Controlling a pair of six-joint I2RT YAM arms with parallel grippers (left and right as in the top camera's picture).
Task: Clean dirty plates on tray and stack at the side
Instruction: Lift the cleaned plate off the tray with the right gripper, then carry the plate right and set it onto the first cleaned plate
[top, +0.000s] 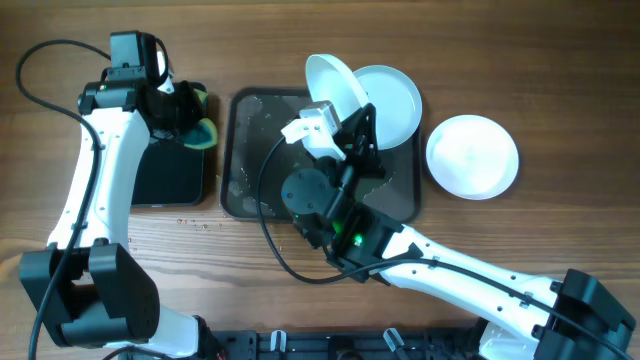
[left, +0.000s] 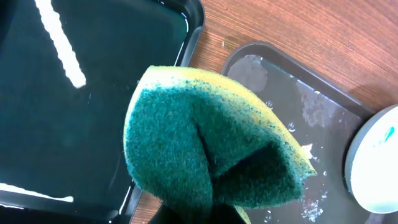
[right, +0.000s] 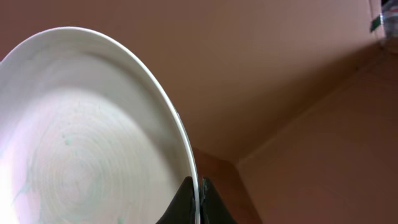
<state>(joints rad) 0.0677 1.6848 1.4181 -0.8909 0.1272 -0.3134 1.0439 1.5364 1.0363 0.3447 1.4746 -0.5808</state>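
Raised plate and right arm crowd tray.

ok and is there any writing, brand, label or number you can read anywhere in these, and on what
None: no view shows readable text.
The held plate, the plate at the tray's corner, the plate on the table, the tray, the black tub and the sponge all look unmarked.
The only sign is a small green light on the right arm, which is not a character.
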